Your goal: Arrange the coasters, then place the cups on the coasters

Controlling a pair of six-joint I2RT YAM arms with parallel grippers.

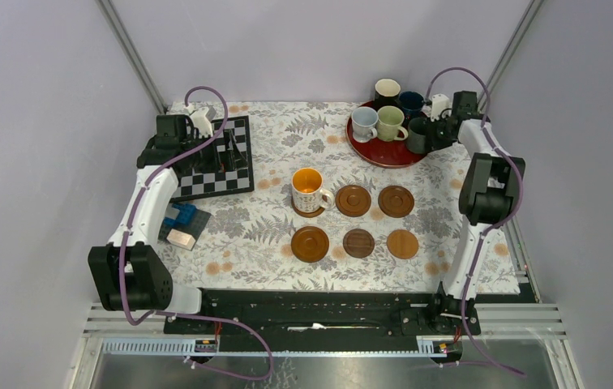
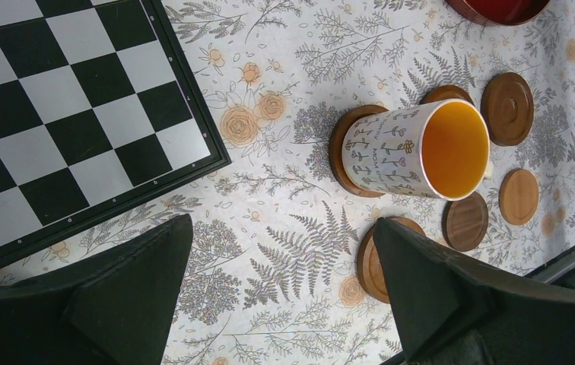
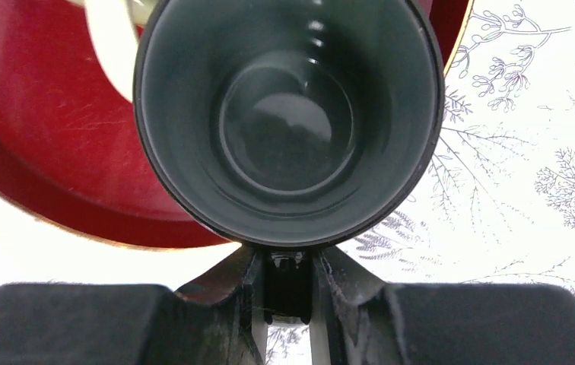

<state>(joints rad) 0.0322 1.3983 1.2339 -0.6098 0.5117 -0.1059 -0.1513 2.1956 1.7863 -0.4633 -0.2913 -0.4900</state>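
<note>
We see six wooden coasters (image 1: 359, 243) lying in two rows of three on the floral-clothed surface (image 1: 279, 138), each apart from its neighbours. The far-left coaster carries the orange-inside white mug (image 1: 310, 190), upright, its handle to the right. The other five coasters are bare.

The remaining mugs are gathered on the red tray (image 1: 384, 152) at the far right of the surface. The pale blue-white mug (image 1: 364, 124) and the pale green mug (image 1: 390, 123) stand side by side, and the black mug (image 1: 387, 91) and the navy mug (image 1: 411, 102) stand behind them. The dark grey-green mug (image 3: 288, 114) is at the tray's right edge, mouth up. We cannot tell whether its base rests on the tray.

The right claw (image 3: 290, 266) is pinched narrow on that mug's handle, just under the rim. The left claw (image 2: 283, 224) is spread wide and holds nothing. It hangs over the chessboard (image 2: 64, 99), at the far left of the surface.
</note>
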